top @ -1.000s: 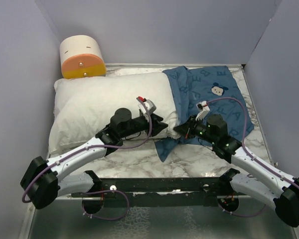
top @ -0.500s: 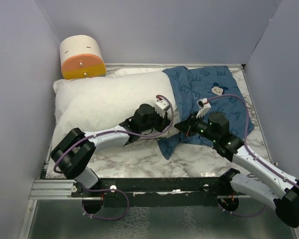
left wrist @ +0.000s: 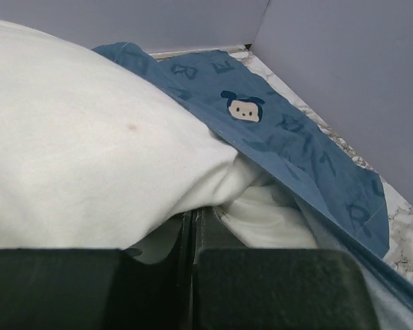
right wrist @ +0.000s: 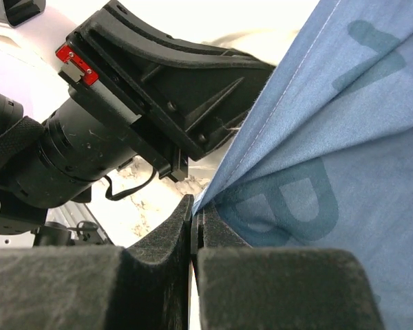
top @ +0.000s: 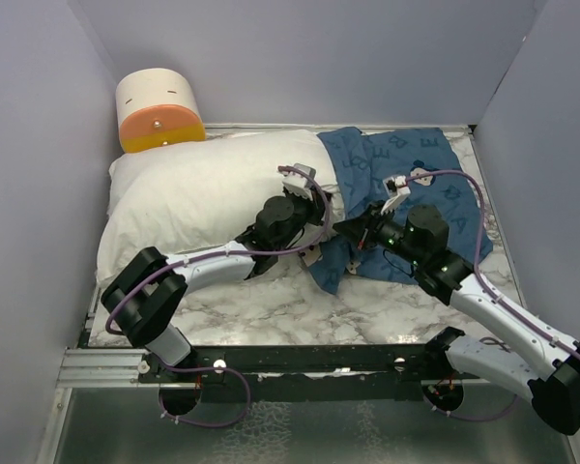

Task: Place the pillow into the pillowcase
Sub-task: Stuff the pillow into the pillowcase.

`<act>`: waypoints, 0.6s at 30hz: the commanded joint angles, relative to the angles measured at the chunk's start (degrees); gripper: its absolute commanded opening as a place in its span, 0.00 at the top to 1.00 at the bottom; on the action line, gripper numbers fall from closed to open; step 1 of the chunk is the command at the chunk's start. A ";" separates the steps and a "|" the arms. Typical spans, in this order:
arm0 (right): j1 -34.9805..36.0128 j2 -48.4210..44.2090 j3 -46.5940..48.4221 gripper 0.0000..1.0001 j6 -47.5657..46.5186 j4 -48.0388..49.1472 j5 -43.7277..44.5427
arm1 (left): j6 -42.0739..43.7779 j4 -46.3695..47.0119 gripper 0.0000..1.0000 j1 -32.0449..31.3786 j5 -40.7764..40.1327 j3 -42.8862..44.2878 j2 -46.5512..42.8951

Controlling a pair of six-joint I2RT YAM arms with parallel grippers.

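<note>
Shut on pillow (top: 203, 193) corner with left claw (top: 317, 215), mid-frame; pinching pillowcase (top: 416, 179) hem with right claw (top: 350, 232), just beside. Stretching leftward from there, pillow; spreading rightward, pillowcase. Likely needs hem drawn leftward over corner.

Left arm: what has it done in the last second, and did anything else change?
The left gripper pushed forward and closed its jaws on the pillow at its near right corner. The right gripper, shut on the pillowcase edge throughout, carried it slightly farther back. The pillow barely shifted.
</note>
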 commanded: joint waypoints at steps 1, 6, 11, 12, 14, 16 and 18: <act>3.66 0.96 -1.04 0.99 2.11 5.57 -6.96 | -1.39 9.32 1.00 -2.53 -7.11 4.05 2.58; 4.89 3.05 0.87 0.99 2.05 7.62 -5.51 | -2.74 16.03 1.00 -4.28 -6.59 1.65 6.96; 4.81 1.85 6.13 0.99 1.11 6.97 0.53 | -4.45 31.21 1.00 -4.21 1.46 -7.18 11.28; 4.81 2.00 6.88 0.99 0.96 6.97 1.40 | -5.01 33.56 1.00 -4.21 4.70 -8.45 12.14; 4.81 1.98 8.00 0.99 -0.15 6.41 3.89 | -5.92 39.35 1.00 -4.21 12.30 -11.04 13.59; 4.72 1.19 8.17 0.99 -1.55 4.43 7.06 | -6.63 42.04 1.00 -4.07 17.36 -14.22 13.06; 4.44 -0.41 7.79 0.99 -3.08 1.42 10.17 | -5.87 41.29 0.80 -3.61 19.47 -17.52 10.43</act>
